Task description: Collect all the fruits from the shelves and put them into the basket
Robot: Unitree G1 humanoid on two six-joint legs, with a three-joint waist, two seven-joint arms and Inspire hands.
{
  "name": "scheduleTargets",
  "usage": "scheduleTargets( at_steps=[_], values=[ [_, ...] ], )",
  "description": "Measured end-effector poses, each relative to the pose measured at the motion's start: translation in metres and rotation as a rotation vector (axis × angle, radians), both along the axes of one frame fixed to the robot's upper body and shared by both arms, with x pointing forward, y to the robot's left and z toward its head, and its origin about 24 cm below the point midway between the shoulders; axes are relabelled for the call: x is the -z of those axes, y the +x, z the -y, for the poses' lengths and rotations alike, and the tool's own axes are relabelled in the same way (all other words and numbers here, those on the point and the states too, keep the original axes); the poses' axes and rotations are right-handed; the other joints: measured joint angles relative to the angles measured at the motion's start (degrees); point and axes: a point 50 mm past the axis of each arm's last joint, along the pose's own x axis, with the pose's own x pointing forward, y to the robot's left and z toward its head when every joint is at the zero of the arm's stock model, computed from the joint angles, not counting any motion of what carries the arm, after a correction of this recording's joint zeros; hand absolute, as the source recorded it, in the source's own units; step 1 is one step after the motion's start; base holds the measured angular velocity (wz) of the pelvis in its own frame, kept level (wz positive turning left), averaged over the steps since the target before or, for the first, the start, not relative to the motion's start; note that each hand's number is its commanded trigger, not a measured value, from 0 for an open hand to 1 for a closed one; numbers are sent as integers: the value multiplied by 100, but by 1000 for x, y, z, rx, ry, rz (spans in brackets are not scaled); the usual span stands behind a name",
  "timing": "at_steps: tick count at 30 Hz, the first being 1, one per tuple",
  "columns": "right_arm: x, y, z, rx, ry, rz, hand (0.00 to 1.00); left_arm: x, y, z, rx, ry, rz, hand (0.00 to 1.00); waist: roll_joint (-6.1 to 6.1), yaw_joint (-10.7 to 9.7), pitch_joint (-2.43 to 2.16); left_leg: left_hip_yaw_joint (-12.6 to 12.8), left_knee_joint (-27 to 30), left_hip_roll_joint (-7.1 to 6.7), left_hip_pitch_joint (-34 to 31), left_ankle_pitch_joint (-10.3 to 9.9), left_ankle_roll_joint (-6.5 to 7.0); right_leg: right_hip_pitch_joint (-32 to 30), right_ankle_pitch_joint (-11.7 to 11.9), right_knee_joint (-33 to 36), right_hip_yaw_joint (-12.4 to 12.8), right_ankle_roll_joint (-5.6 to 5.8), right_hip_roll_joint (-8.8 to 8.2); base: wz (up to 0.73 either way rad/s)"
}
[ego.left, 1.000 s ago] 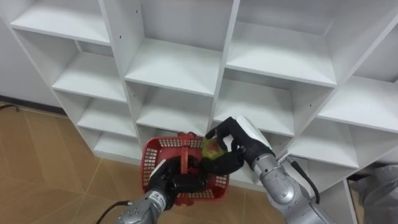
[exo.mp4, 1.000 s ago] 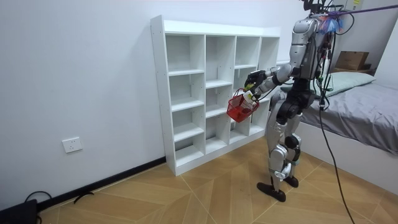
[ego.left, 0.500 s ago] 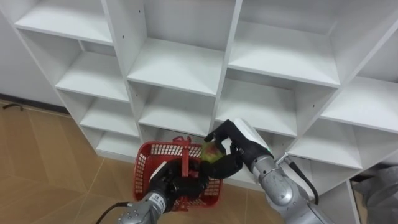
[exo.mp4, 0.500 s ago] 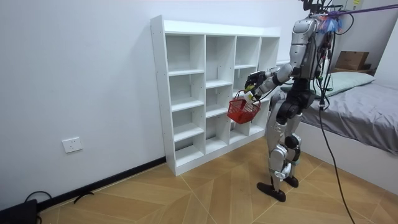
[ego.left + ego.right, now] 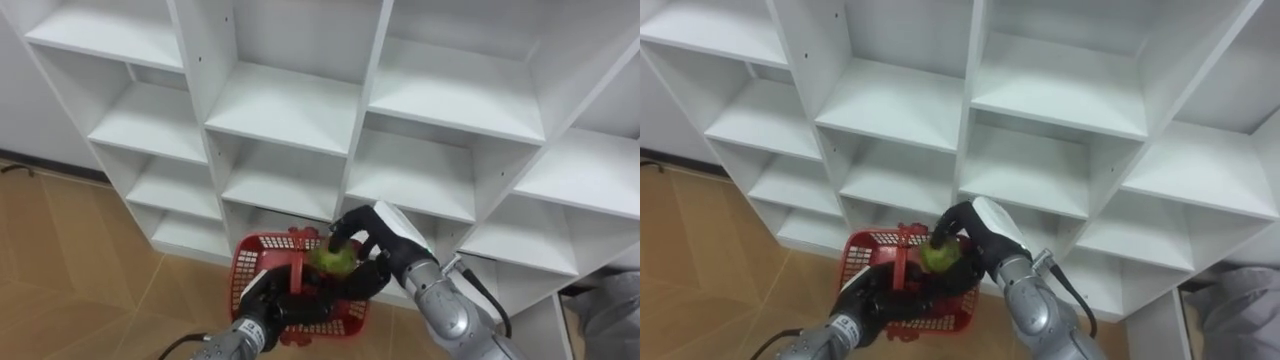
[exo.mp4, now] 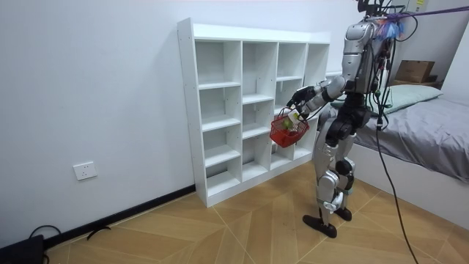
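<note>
Left eye view, nearest first: the left hand (image 5: 268,306) comes up from the bottom edge on a bent forearm. Its dark fingers are curled round the middle of the upright red handle (image 5: 297,268) of the basket (image 5: 243,272), and it carries the basket in front of the closet.

Just beyond, the right arm reaches in from the lower right with the wrist bent inward. The right hand (image 5: 388,240) sits over the basket's far right corner, back turned up. Its fingers and thumb are wrapped round a green fruit (image 5: 333,260), which is held inside the basket's outline, close to the far rim and right of the handle. Whether the fruit touches the mesh cannot be told.

Behind the hands stands the white closet (image 5: 290,105), above a wooden floor (image 5: 60,260).

In the room view the robot stands upright before the closet's right-hand columns, both forearms raised forward. The basket (image 6: 287,132) is at waist height, and a bed (image 6: 432,125) lies behind.
</note>
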Motion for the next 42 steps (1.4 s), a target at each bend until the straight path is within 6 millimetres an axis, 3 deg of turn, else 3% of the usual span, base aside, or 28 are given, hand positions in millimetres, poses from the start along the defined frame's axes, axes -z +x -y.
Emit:
scheduleTargets(
  at_steps=[23,32,37,38,42],
  values=[
    [0,0,0,-15,12,-19,0,-3,2,-2,-9,-1,13,100,-127,-1,48,-1,-4,-2,-3,-3,2,-4,-3,-6,2,3,1,0],
    [-3,2,2,1,33,-12,0,-4,4,-3,-14,-5,19,100,-112,-9,49,0,2,0,-3,-5,3,-7,-3,-15,-18,2,-1,0],
    [-1,1,21,134,93,-15,0,0,0,-21,-91,-3,6,100,3,-11,59,10,-21,-10,104,-12,13,82,-8,-18,2,11,-7,-1],
    [1,-2,28,173,93,-15,0,2,-4,-27,-115,0,-8,100,48,-12,38,10,-23,-12,122,-20,17,99,-17,-24,10,21,-8,0],
    [10,-11,51,343,184,-46,0,8,-15,-48,-194,41,-38,100,138,-34,36,15,-23,-9,170,-21,17,136,-20,-16,21,19,-6,0]
  ],
)
